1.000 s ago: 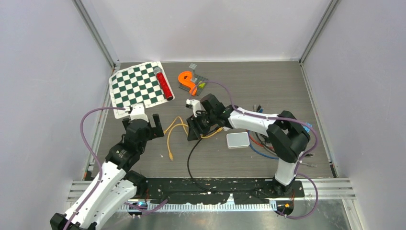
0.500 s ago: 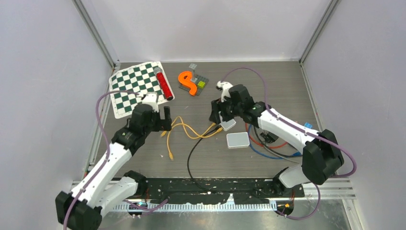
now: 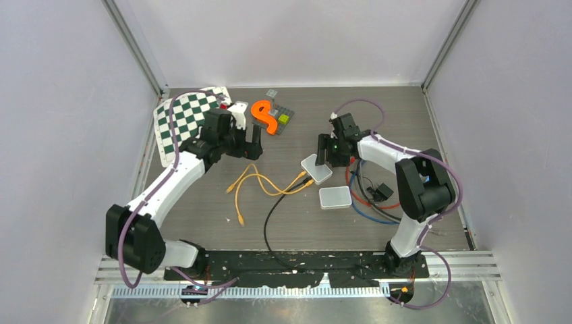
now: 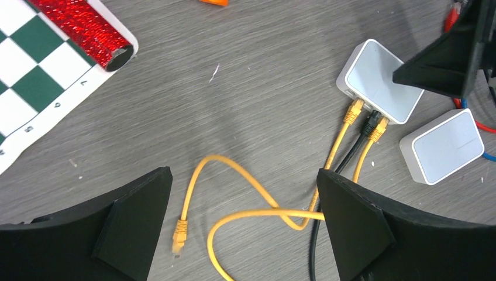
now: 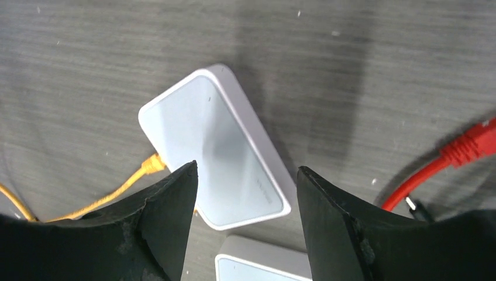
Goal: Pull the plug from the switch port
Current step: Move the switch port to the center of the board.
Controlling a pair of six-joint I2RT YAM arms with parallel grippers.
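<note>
Left pincer (image 4: pixel 244 172) farther back, right pincer (image 5: pixel 247 168) above switch (image 5: pixel 213 146), both agape; plugs (image 4: pixel 365 120) on its near-left long side

The grey wood-grain table (image 3: pixel 391 121) carries a chessboard mat (image 3: pixel 177 121) at its far left and an orange S-shaped piece (image 3: pixel 264 116) near it. A white switch (image 3: pixel 316 169) lies mid-table, a second switch (image 3: pixel 335 197) just beside it. Yellow cables (image 3: pixel 260 183) and a black cable (image 3: pixel 270 223) trail from the first, and red and blue cables (image 3: pixel 367 208) coil to the right.
</note>
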